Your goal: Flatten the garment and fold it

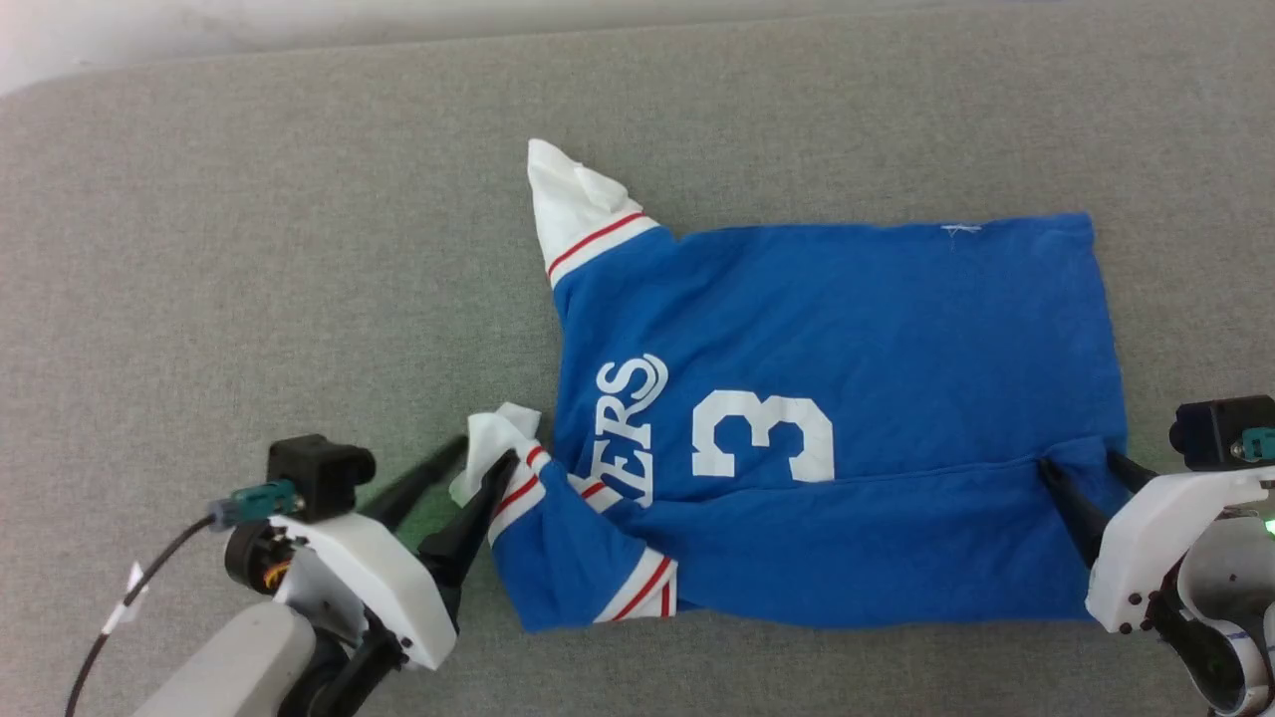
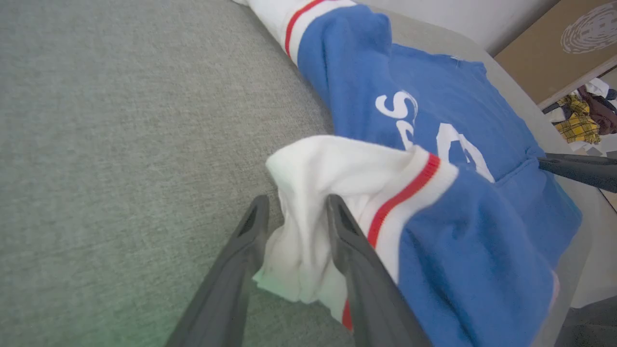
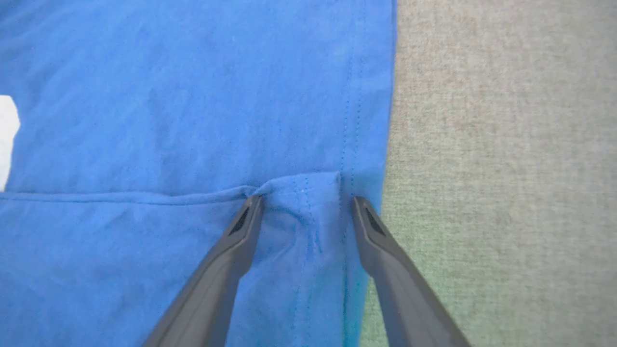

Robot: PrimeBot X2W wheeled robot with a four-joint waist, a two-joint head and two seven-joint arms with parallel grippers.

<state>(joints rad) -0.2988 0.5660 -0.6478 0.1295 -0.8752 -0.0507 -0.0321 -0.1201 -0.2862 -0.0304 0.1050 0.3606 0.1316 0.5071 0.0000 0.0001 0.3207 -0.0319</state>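
The garment (image 1: 847, 329), a bright blue T-shirt with white lettering and a "3", lies on the grey surface with its near long edge folded up over the body. My left gripper (image 1: 488, 450) stands open at its left end, the white sleeve end (image 2: 337, 168) bunched loosely between the fingers (image 2: 295, 208). At the right end, my right gripper (image 1: 1080, 460) is open too. Its fingers straddle the folded hem corner (image 3: 303, 193) of the garment (image 3: 193, 96), fingertips resting on the cloth. The far sleeve (image 1: 583, 214) points away, its white end crumpled.
A grey fabric surface (image 1: 249, 249) stretches all round the shirt; its far edge (image 1: 299, 55) runs along the top. In the left wrist view a brown cardboard box (image 2: 569, 43) and a heap of other clothes (image 2: 583, 113) lie beyond the surface's far side.
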